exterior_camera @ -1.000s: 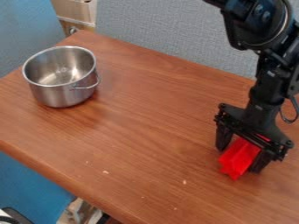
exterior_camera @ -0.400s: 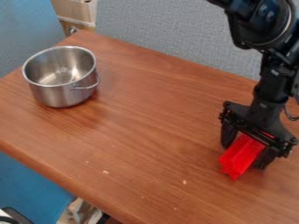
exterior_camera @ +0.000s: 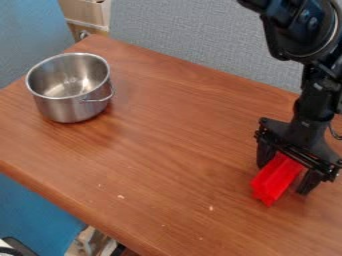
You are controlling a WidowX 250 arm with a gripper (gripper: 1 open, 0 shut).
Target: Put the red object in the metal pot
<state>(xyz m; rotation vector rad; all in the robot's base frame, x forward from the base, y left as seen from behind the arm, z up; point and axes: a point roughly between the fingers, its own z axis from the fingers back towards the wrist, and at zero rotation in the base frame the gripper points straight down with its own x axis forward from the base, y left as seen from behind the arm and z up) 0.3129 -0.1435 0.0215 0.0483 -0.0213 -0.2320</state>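
The red object is a bright red block lying on the wooden table at the right of the view. My gripper points down at the block's far end, its black fingers straddling that end. I cannot tell whether the fingers press on the block. The metal pot is a shiny round steel pot standing empty at the far left of the table, well away from the gripper.
The table's front edge runs diagonally from the left side of the view down to the bottom, well away from the red block. A grey wall stands behind the table. A pale object sits beyond the back left corner.
The gripper has shifted slightly to the right and a little lower over the red block. The block and the pot stay where they were.
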